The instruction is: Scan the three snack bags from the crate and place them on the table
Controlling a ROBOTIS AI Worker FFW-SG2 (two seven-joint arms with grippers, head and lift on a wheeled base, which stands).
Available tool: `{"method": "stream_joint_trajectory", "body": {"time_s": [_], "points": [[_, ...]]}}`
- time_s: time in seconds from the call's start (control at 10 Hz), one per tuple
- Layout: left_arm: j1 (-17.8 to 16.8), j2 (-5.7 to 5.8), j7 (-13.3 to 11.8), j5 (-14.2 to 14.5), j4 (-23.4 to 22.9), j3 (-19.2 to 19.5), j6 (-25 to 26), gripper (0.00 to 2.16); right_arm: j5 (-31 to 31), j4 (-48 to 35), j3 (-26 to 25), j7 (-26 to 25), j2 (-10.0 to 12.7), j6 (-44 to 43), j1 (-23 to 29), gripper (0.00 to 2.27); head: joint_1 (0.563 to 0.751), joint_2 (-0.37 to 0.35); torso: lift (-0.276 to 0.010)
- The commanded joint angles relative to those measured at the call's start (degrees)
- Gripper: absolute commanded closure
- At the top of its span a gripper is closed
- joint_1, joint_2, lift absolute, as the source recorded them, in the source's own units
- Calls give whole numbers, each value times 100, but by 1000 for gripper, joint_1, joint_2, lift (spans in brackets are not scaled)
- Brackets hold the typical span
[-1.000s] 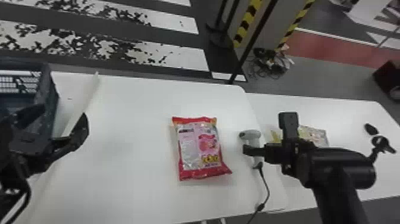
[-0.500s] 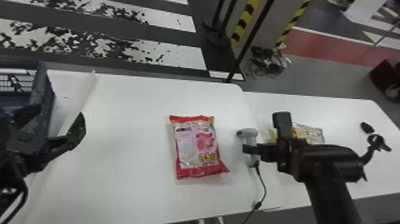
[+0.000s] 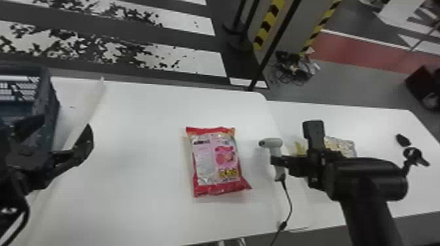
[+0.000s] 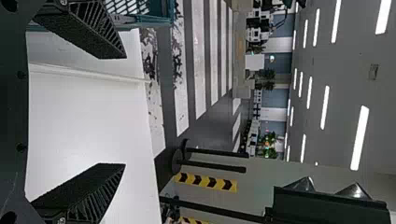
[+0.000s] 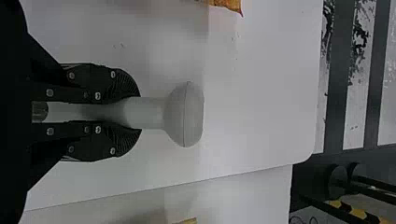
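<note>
Your left gripper (image 3: 64,128) is at the left edge of the head view, over the near side of the crate (image 3: 53,114), its two fingers spread wide with only air between them. Your right gripper (image 3: 279,161), right of centre, is clamped on the handle of the scanner (image 3: 272,143); the right wrist view gives you a finger on either side of that handle. The red-and-pink snack bag (image 3: 214,160) lies flat on the white table (image 3: 140,137) near the middle of the frame, just left of the scanner and apart from both grippers. From the scanner, a dark cord (image 3: 288,200) runs down to the bottom edge. Behind your right arm, on the right-hand table (image 3: 383,131), there's a yellowish packet (image 3: 342,147), probably another snack bag, but it's partly hidden from you.
</note>
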Motion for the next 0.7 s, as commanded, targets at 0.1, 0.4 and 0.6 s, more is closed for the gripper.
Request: {"method": "stream_joint_trajectory", "body": {"time_s": [0.1,0.4,0.6], "points": [[25,9,0,-3,-43,0,0,39,-107,-1123,-76,-6,80,667,367,2256,695,-335,-62],[52,9,0,-3,-61,0,0,39,-160,-2319,-32,91,229,1423,693,2256,695,-301,-62],[60,9,0,-3,-70,0,0,39,-283,-2653,126,108,300,1687,754,2256,695,-264,-62]]}}
